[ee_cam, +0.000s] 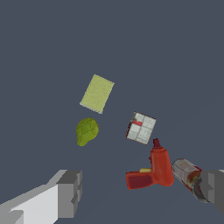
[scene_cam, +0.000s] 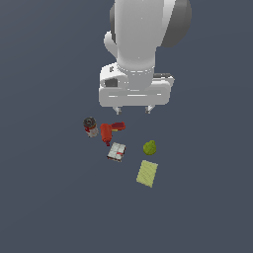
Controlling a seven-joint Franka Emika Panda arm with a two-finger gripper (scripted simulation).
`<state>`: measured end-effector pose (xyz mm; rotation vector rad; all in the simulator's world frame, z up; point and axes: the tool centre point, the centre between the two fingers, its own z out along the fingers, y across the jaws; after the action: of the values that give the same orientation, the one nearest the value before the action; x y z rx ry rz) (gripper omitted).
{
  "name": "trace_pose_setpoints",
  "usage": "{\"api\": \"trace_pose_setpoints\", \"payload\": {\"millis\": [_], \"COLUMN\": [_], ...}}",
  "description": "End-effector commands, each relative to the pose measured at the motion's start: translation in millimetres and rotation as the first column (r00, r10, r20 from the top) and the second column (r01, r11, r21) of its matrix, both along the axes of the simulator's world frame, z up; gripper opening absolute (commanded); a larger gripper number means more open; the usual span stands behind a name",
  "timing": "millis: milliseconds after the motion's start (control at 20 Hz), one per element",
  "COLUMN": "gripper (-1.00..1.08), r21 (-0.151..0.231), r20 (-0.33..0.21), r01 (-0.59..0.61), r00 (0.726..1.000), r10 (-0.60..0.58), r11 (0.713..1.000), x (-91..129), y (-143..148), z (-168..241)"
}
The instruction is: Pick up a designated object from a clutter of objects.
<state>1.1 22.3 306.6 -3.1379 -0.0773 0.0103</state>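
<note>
The red L-shaped drill lies on the dark floor in the exterior view, barrel pointing toward the grey-white box, handle toward the exterior view's right. In the wrist view the drill lies between my two fingers, nearer one of them. My gripper hangs open and empty above the clutter, a little behind the drill; in the wrist view the gripper shows both fingertips wide apart. The dark-topped can stands at the drill's left in the exterior view.
A green pear and a flat yellow-green rectangle lie to the exterior view's right of the box. In the wrist view the can lies right by one finger, with the box, pear and rectangle farther off.
</note>
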Motion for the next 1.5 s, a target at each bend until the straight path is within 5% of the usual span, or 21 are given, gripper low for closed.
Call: {"api": "trace_pose_setpoints", "payload": {"millis": [0,550,1000,1250,1450], "gripper": [1.08,1.08,1.08,1.08,1.08], "r21": [0.000,0.001,0.036,0.064,0.079], "r20": [0.000,0.021,0.001,-0.026,-0.058], "r01": [0.000,-0.009,0.122,0.268,0.420], "r00": [1.000,1.000,0.993,0.963,0.907], "r10": [0.000,0.009,-0.122,-0.267,-0.416], "r11": [1.000,1.000,0.992,0.961,0.904], "x": [0.0,2.8,-5.7,-18.2,-35.0], "y": [0.0,13.7,9.3,2.9,-5.2], "z": [0.0,6.0,-31.1,-69.9,-108.2]}}
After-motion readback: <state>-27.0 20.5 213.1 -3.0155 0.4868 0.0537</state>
